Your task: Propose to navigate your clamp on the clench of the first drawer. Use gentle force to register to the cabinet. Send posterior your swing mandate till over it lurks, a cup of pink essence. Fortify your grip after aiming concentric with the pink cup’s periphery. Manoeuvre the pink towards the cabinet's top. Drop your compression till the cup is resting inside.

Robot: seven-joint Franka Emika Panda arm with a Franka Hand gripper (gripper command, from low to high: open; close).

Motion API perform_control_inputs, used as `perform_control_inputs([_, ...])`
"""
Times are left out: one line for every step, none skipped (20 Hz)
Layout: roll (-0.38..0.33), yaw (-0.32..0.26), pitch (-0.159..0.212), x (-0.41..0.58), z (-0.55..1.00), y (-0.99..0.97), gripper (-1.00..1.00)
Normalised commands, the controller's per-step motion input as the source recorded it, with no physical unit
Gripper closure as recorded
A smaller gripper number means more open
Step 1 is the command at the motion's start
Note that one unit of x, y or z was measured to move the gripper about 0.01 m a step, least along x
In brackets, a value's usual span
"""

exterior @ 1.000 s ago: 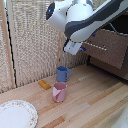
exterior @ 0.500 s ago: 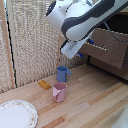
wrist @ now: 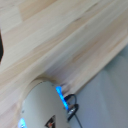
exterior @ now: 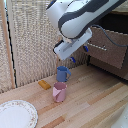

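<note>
— Where do we find the clamp?

— We see it hanging in the air under the bulky white arm, its two dark blue tips spread apart with nothing between them, so the jaws are released. It sits above and toward the exterior view's right of the two mugs, touching neither.

— And the pink cup?

— We see it upright on the wooden table, just in front of the blue mug and almost touching it. A small orange block lies beside them toward the exterior view's left, and a patterned plate rests nearer the corner.

— What of the cabinet?

— It stands at the exterior view's right, behind the arm. We make out the first drawer with the clench across its front, partly hidden by the arm; the front seems to jut forward, though we cannot tell how far.

— Does the wrist view help us?

— Little. We see only blurred wood grain, a pale rounded shape and a blue glint; neither cup shows there.
</note>
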Motion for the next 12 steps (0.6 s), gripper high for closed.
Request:
perform_control_inputs([0.338,-0.135,-0.043,0.151,-0.1,0.38,-1.0])
perform_control_inputs([0.299,-0.152,-0.054,0.18,-0.32,0.32,-1.0])
perform_control_inputs([0.239,-0.148,-0.056,0.154,-0.43,0.17,-1.0])
perform_control_inputs([0.226,-0.154,-0.056,0.197,-0.5,0.11,-1.0])
perform_control_inputs([0.237,-0.156,-0.083,0.191,-0.49,0.03,-1.0])
perform_control_inputs([0.242,-0.15,-0.087,0.194,-0.46,0.0,-1.0])
perform_control_inputs([0.228,-0.12,-0.063,0.166,-0.43,0.0,-1.0])
perform_control_inputs([0.235,-0.109,-0.05,0.211,-0.36,0.0,-1.0])
perform_control_inputs([0.216,-0.096,-0.045,0.166,-0.37,-0.02,-1.0])
perform_control_inputs([0.177,-0.089,0.0,0.197,-0.31,-0.09,-1.0])
perform_control_inputs([0.151,-0.069,0.0,0.16,-0.3,-0.07,-1.0])
perform_control_inputs([0.139,-0.042,0.0,0.129,-0.29,-0.12,-1.0])
